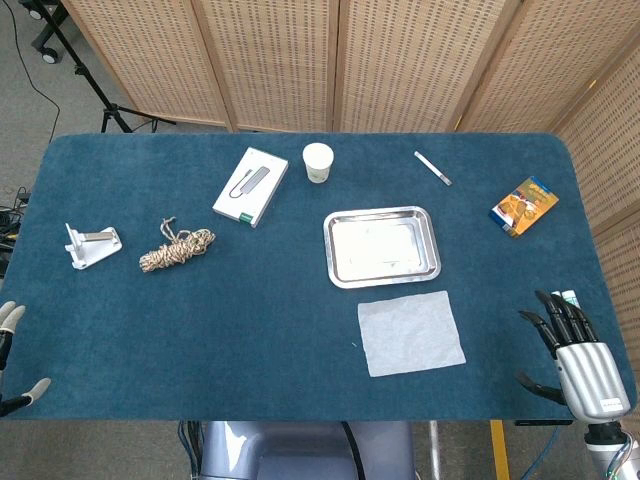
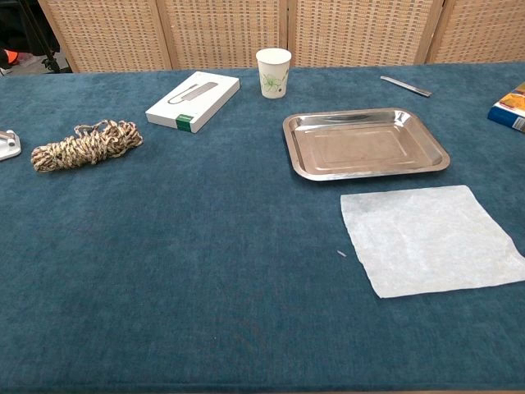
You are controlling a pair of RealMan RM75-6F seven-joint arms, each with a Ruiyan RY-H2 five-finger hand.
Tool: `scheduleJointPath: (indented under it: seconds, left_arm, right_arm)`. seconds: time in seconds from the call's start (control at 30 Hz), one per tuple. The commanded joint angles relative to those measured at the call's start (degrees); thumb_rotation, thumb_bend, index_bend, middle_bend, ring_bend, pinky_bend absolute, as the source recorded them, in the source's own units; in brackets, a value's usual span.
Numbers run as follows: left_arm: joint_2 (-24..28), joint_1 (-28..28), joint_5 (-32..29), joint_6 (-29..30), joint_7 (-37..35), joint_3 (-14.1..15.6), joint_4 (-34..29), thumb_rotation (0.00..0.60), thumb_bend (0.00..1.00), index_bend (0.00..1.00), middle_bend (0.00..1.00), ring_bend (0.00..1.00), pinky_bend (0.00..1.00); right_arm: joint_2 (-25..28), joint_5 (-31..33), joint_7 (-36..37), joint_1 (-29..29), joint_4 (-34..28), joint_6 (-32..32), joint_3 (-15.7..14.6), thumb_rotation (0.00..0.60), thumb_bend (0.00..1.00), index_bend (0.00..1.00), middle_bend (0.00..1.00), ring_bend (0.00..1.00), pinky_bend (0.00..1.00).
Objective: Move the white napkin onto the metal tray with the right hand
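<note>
Left hand: only fingertips show at the near left corner of the bench, spread apart and holding nothing, as far as the head view shows.

White bracket: near the left edge, flat on the blue cover. Rope coil: just right of the bracket, apart from it. White box: toward the far edge, left of centre, lying at an angle. Paper cup: upright, just right of the box, near the far edge.

Metal tray: right of centre, nothing lying in it. White napkin: flat on the bench, just nearward of the tray, close to it but not touching, between the tray and the near edge.

Pen-like stick: near the far edge, right of the cup. Coloured packet: toward the right edge.

Right hand: at the near right corner, fingers extended and apart, holding nothing. It sits to the right of the napkin, well clear of it, with bare cover between them. The chest view shows neither hand.
</note>
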Motion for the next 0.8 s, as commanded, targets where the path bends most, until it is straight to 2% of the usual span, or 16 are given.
scheduleJointPath:
  seconds: [0.03,0.17,0.3,0.4,0.53,0.67,0.8]
  left_arm:
    - [0.0,0.0,-0.1,0.0,0.0,0.0,0.0,0.600,0.00,0.00,0.00,0.00,0.00]
    - [0.1,-0.1,-0.4,-0.4,-0.1,-0.1,-0.1,0.600,0.00,0.00,0.00,0.00,0.00]
    - [0.2,0.0,-0.9,-0.3,-0.3,-0.4,-0.3,0.600,0.00,0.00,0.00,0.00,0.00]
    - [0.1,-0.1,-1.3,-0.3,-0.3,-0.7,-0.4,0.600,0.00,0.00,0.00,0.00,0.00]
    - [0.1,-0.3,-2.4,-0.6,0.1,-1.4,-0.7,0.600,0.00,0.00,0.00,0.00,0.00]
    - [0.0,-0.5,-3.5,-1.3,0.5,-1.8,-0.9,0.600,0.00,0.00,0.00,0.00,0.00]
    - [0.0,-0.8,-4.7,-2.3,0.5,-2.1,-1.1,0.600,0.00,0.00,0.00,0.00,0.00]
  right_arm:
    - [0.0,0.0,0.0,0.1,0.1,-0.3,-0.1,0.600,0.00,0.20,0.05,0.00,0.10]
    - [-0.5,0.1,-0.1,0.6,0.5,-1.5,-0.3,0.600,0.00,0.20,0.05,0.00,0.09]
    - [-2.2,0.0,1.6,3.2,2.3,-4.8,0.3,0.600,0.00,0.24,0.00,0.00,0.05]
    - [-3.5,1.3,3.7,7.4,3.4,-11.4,1.3,0.600,0.00,0.28,0.00,0.00,0.03]
    - [-5.3,3.5,1.6,12.9,2.8,-19.2,3.4,0.600,0.01,0.34,0.00,0.00,0.02]
    - [-9.0,6.5,-3.1,17.6,1.6,-25.8,5.2,0.600,0.09,0.38,0.00,0.00,0.02]
    - [-14.6,12.4,-8.6,21.7,2.8,-32.5,6.9,0.600,0.19,0.39,0.00,0.00,0.02]
